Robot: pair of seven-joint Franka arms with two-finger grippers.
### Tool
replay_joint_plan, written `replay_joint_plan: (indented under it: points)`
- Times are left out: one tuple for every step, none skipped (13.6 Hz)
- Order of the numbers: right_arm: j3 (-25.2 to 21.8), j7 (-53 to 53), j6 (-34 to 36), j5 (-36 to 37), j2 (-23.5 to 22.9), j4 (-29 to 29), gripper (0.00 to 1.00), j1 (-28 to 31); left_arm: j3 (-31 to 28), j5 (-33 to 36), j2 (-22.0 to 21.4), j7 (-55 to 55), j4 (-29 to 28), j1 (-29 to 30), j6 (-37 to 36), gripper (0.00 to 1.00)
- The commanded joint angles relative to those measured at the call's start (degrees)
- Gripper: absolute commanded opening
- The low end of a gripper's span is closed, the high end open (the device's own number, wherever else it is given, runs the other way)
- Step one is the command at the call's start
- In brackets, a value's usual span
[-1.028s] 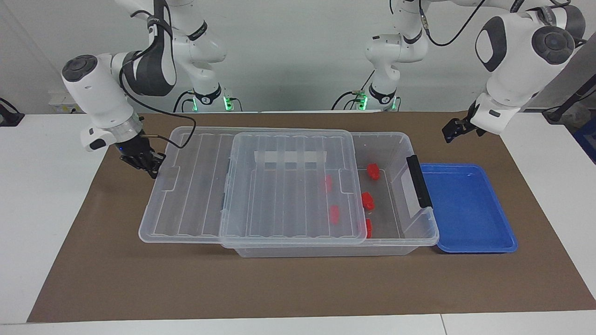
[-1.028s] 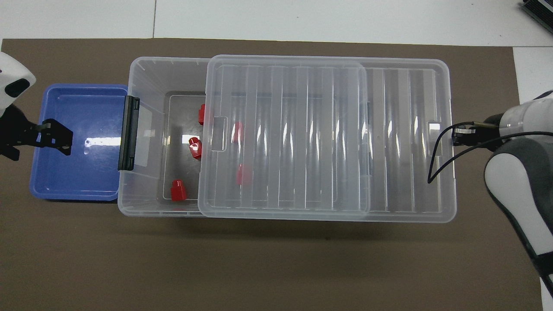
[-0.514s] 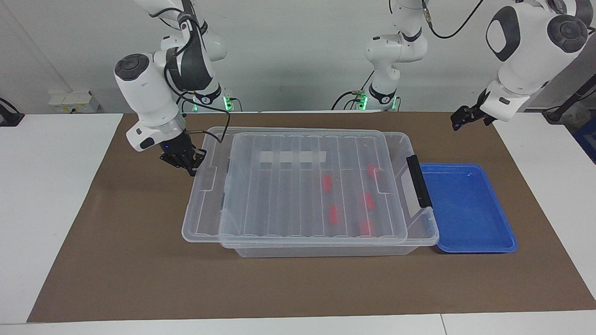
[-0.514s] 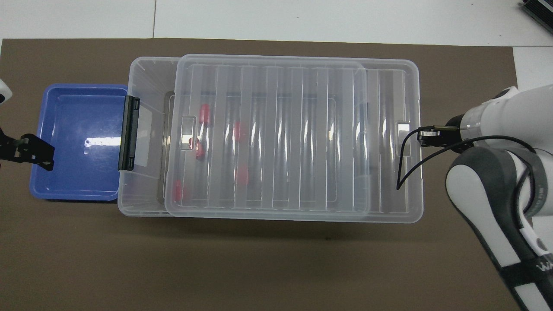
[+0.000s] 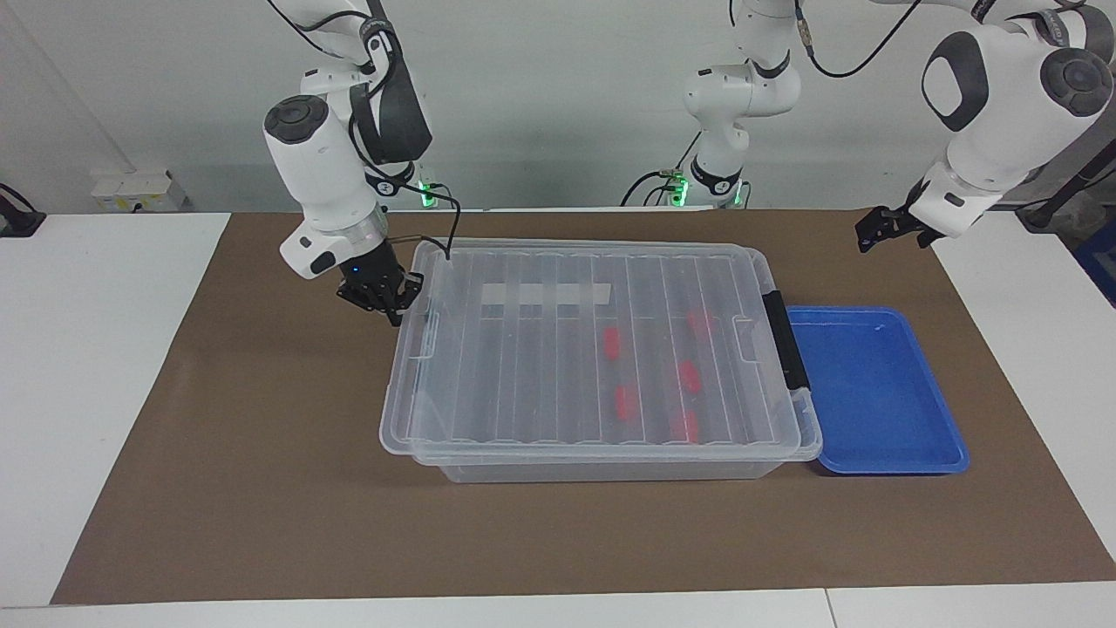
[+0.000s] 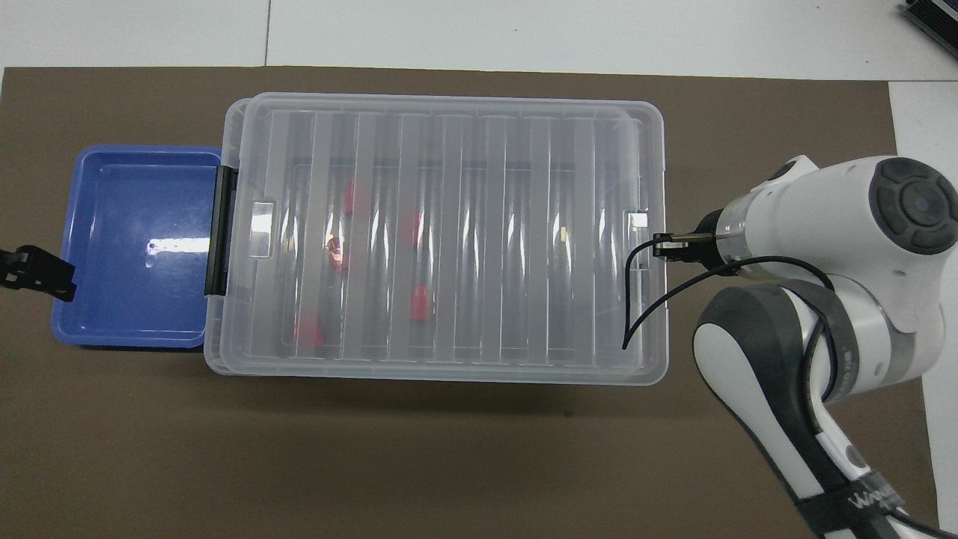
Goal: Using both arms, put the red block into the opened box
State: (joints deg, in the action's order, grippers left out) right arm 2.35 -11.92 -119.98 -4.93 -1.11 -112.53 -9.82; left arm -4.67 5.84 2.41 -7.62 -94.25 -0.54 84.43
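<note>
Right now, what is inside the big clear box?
Five red blocks lie inside the box, showing blurry through the ribbed lid covering it. Their exact shapes are hidden.

Clear glossy plastic box [image 5: 610, 467], shiny blue tray [image 5: 881, 384]; matt brown mat [image 5: 261, 506]

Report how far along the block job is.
Done: five red blocks lie inside the box, the blue tray holds none. In hand: the shut right gripper at the lid edge, lid covering the box. The open left gripper waits. Left: letting go.
</note>
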Motion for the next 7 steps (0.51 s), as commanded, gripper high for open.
replay_joint_plan:
  points:
    - [0.0, -0.4, -1.6, -1.1, 0.8, -1.4, 0.00, -0.3, -0.8, 0.9, 2.2, -1.3, 4.7, -1.3, -3.1, 1.00]
    - [0.0, -0.3, -1.6, -1.1, 0.8, -1.3, 0.00, -0.3, -0.8, 0.9, 2.1, -1.4, 4.6, -1.3, -3.7, 1.00]
    - [0.0, -0.2, -1.5, -1.1, 0.8, -1.1, 0.00, -0.3, -0.8, 1.0, 2.2, -2.0, 5.0, -1.3, -5.1, 1.00]
    - [0.0, -0.3, -1.4, -1.1, 0.8, -1.2, 0.00, -0.3, -0.7, 1.1, 2.2, -3.2, 5.4, -1.4, -6.5, 1.00]
    - [0.0, -0.3, -1.6, -1.1, 0.8, -1.2, 0.00, -0.3, -0.7, 1.1, 2.2, -4.2, 5.9, -1.4, -8.6, 1.00]
    - [0.0, -0.3, -1.6, -1.1, 0.8, -1.2, 0.00, -0.3, -0.7, 1.2, 2.2, -4.4, 6.3, -1.6, -9.7, 1.00]
    - [0.0, -0.1, -1.6, -1.1, 0.8, -1.0, 0.00, -0.3, -0.7, 1.4, 2.3, -4.5, 7.1, -1.6, -10.5, 1.00]
